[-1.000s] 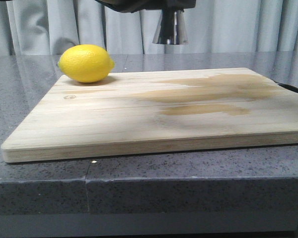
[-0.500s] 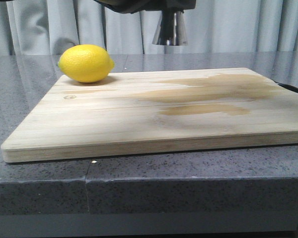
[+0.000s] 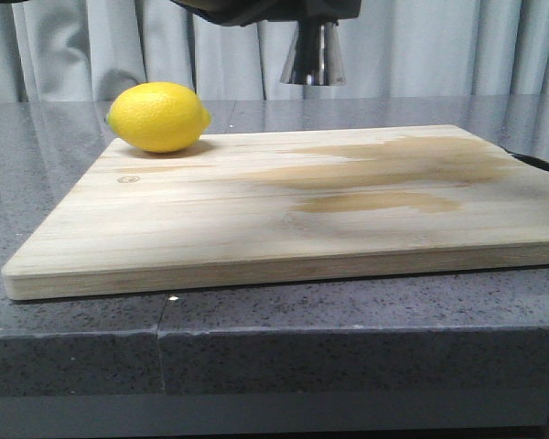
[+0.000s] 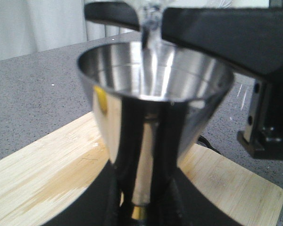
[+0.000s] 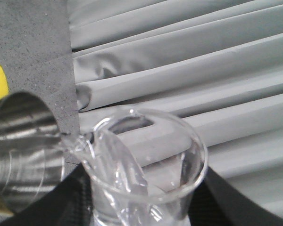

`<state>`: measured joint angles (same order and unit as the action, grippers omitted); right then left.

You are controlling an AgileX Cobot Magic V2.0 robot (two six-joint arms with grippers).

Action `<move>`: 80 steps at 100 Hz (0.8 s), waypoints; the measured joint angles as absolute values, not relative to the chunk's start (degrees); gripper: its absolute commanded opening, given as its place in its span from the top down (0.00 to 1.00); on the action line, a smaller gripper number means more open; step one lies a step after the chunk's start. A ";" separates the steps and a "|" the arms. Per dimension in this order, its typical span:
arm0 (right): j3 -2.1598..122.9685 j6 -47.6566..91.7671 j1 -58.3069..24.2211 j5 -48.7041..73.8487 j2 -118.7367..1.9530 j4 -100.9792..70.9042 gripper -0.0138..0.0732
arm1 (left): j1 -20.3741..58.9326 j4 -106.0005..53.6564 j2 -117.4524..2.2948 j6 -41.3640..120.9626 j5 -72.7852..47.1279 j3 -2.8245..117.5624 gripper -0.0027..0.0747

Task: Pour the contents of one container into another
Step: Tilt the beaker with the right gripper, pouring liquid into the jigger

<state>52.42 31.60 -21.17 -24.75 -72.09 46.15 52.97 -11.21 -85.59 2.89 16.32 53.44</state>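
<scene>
My left gripper [image 4: 146, 207] is shut on the steel jigger [image 4: 153, 108] near its gold-banded waist, holding it upright above the wooden board. Its lower cone [image 3: 313, 53] hangs from the top edge of the front view. My right gripper [image 5: 146, 207] is shut on the clear glass beaker [image 5: 146, 165], which is tilted with its pour lip over the jigger's rim [image 5: 26, 150]. A thin clear stream [image 4: 151, 35] of water runs from the beaker lip down into the jigger's upper cup. The right gripper's black body [image 4: 226, 33] sits just above the jigger.
A large wooden cutting board [image 3: 284, 210] with damp brown stains lies on the grey stone counter [image 3: 37, 137]. A yellow lemon [image 3: 158, 116] rests on the board's far left corner. Grey curtains [image 3: 439, 46] hang behind.
</scene>
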 measured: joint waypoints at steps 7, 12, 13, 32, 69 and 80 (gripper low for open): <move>52.42 31.82 -21.17 -24.75 -72.09 46.15 0.62 | 52.97 -11.21 -85.59 2.89 16.32 53.44 0.99; 52.42 32.51 -21.17 -24.75 -72.09 46.15 0.62 | 52.97 -11.21 -85.59 2.89 16.32 53.44 0.99; 52.42 32.63 -21.17 -24.75 -72.09 46.15 0.62 | 52.97 -11.21 -85.59 2.89 16.32 53.44 0.99; 52.46 36.35 -21.17 -24.75 -72.09 46.15 0.62 | 52.97 -11.21 -85.59 2.89 16.22 53.44 0.99; 52.55 41.60 -21.17 -24.79 -72.09 46.15 0.62 | 52.97 -11.21 -85.59 2.89 16.22 53.44 0.99; 52.55 42.65 -21.17 -25.03 -72.09 46.15 0.62 | 52.97 -11.21 -85.59 2.89 16.22 53.44 0.99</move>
<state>52.55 42.65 -21.17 -25.03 -72.09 46.15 52.97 -11.21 -85.59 2.89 16.22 53.44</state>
